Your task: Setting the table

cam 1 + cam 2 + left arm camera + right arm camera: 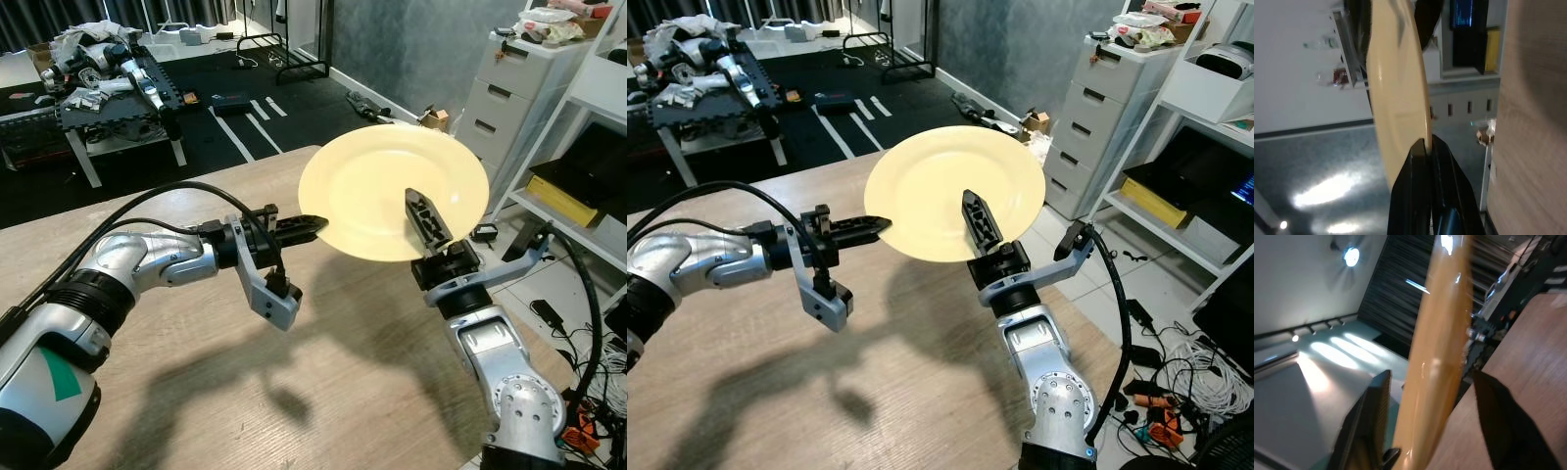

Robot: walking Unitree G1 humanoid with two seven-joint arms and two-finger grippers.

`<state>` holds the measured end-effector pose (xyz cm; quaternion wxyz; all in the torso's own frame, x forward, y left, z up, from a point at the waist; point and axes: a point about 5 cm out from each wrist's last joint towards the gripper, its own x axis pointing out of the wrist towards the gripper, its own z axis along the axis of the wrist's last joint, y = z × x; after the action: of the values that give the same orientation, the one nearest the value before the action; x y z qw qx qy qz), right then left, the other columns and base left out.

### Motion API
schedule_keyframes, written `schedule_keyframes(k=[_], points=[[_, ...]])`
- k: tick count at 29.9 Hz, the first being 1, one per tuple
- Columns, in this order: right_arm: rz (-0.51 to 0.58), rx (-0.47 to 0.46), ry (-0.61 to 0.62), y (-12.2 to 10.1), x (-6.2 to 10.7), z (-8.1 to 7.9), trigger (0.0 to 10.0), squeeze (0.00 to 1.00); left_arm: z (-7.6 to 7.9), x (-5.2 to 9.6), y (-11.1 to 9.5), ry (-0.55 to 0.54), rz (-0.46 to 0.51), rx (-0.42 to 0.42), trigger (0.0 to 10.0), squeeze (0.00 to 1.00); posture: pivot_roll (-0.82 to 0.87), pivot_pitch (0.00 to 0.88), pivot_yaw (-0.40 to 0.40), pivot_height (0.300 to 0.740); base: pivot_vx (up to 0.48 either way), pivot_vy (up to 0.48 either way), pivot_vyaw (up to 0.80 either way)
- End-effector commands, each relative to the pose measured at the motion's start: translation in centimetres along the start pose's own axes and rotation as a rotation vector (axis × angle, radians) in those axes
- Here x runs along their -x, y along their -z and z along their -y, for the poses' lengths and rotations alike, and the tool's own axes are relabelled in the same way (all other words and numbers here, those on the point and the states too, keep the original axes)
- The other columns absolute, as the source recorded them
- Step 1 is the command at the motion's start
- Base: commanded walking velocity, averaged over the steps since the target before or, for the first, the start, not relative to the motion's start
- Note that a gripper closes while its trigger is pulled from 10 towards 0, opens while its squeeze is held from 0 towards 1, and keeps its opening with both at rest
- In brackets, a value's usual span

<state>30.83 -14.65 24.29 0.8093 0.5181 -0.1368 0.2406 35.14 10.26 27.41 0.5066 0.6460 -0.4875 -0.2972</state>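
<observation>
While my left gripper (312, 227) pinches the rim of the yellow plate (377, 186) at frame centre, above the wooden table (196, 392), my right gripper (423, 217) straddles it, fingers spread; that thin pinch alone could slip and drop it.

Light wood-grain table (196, 392); arm shadows across bare top, plate held above.

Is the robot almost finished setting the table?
Not yet. The wooden table has nothing set on it. The yellow plate is in the air: the left gripper pinches its rim, while the right gripper is open around it. Passing it to the right gripper comes next.
</observation>
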Motion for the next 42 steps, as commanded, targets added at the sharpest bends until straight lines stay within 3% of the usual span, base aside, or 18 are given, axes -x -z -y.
schedule_keyframes(k=[1,12,13,14,15,16,28,29,30,31,34,35,36,37,38,40,42], points=[[-0.006,-0.012,0.009,0.3,-0.2,0.1,0.0,0.00,0.4,-0.3,-0.9,0.016,0.062,0.003,10.0,0.00,0.09,0.093,0.092,0.740,0.000,0.000,0.00],[0.004,-0.006,0.013,0.2,-0.3,0.2,0.0,0.00,0.2,-0.4,-0.7,0.004,0.041,-0.002,10.0,0.00,0.09,0.090,0.090,0.740,0.000,0.000,0.00],[0.003,-0.007,0.011,0.2,-0.3,0.2,0.0,0.00,0.2,-0.5,-0.7,0.001,0.041,-0.007,10.0,0.11,0.09,0.090,0.090,0.740,0.000,0.000,0.00],[0.003,-0.007,0.011,0.2,-0.3,0.2,0.0,0.00,0.2,-0.5,-0.7,0.001,0.041,-0.007,10.0,0.11,0.09,0.090,0.090,0.740,0.000,0.000,0.00],[0.002,-0.007,0.010,0.3,-0.3,0.2,0.0,0.00,0.1,-0.6,-0.6,-0.003,0.039,-0.013,10.0,0.35,0.09,0.089,0.091,0.740,0.000,0.000,0.00],[0.002,-0.008,0.009,0.3,-0.3,0.2,0.0,0.00,0.0,-0.7,-0.6,-0.004,0.038,-0.015,10.0,1.00,0.09,0.088,0.091,0.740,0.000,0.000,0.00],[0.049,-0.008,0.009,-0.3,-0.3,0.2,0.0,0.00,-0.2,-0.6,-0.3,-0.031,-0.001,0.080,10.0,1.00,0.09,0.083,0.095,0.740,0.000,0.000,0.00],[0.063,0.000,0.012,-0.6,-0.2,0.2,8.0,0.00,-0.3,-0.3,-0.3,-0.039,-0.008,0.104,10.0,0.00,0.09,0.084,0.099,0.740,0.000,0.000,0.00],[0.063,0.000,0.012,-0.6,-0.2,0.2,8.0,0.00,-0.3,-0.3,-0.3,-0.039,-0.008,0.104,10.0,0.00,0.09,0.084,0.099,0.740,0.000,0.000,0.00],[0.085,0.013,0.014,-1.2,-0.1,0.3,10.0,0.00,-0.2,0.4,-0.5,-0.039,-0.009,0.135,10.0,0.00,0.09,0.085,0.102,0.740,0.000,0.000,0.00],[0.148,0.059,0.020,-2.9,0.3,0.3,10.0,0.00,0.6,2.2,-1.0,-0.016,-0.025,0.216,10.0,0.00,0.09,0.086,0.107,0.740,0.000,0.000,0.00],[0.148,0.059,0.020,-2.9,0.3,0.3,10.0,0.00,0.6,2.2,-1.0,-0.016,-0.025,0.216,10.0,0.00,0.09,0.086,0.107,0.740,0.000,0.000,0.00],[0.209,0.117,0.034,-4.7,0.8,0.4,10.0,0.00,1.9,3.8,-1.7,0.011,-0.079,0.333,10.0,0.00,0.09,0.086,0.111,0.740,0.000,0.000,0.00],[0.209,0.117,0.034,-4.7,0.8,0.4,10.0,0.00,1.9,3.8,-1.7,0.011,-0.079,0.333,10.0,0.00,0.09,0.086,0.111,0.740,0.000,0.000,0.00],[0.231,0.166,0.049,-5.6,1.2,0.4,10.0,0.00,2.4,4.6,-2.1,-0.004,-0.139,0.444,10.0,0.00,0.09,0.086,0.113,0.740,0.000,0.000,0.00],[0.231,0.166,0.049,-5.6,1.2,0.4,10.0,0.00,2.4,4.6,-2.1,-0.004,-0.139,0.444,10.0,0.00,0.09,0.086,0.113,0.740,0.000,0.000,0.00],[0.206,0.363,0.109,-6.3,2.0,0.6,10.0,0.00,3.5,5.5,-2.2,-0.163,-0.385,0.879,10.0,0.00,0.09,0.085,0.120,0.740,0.000,0.000,0.00]])
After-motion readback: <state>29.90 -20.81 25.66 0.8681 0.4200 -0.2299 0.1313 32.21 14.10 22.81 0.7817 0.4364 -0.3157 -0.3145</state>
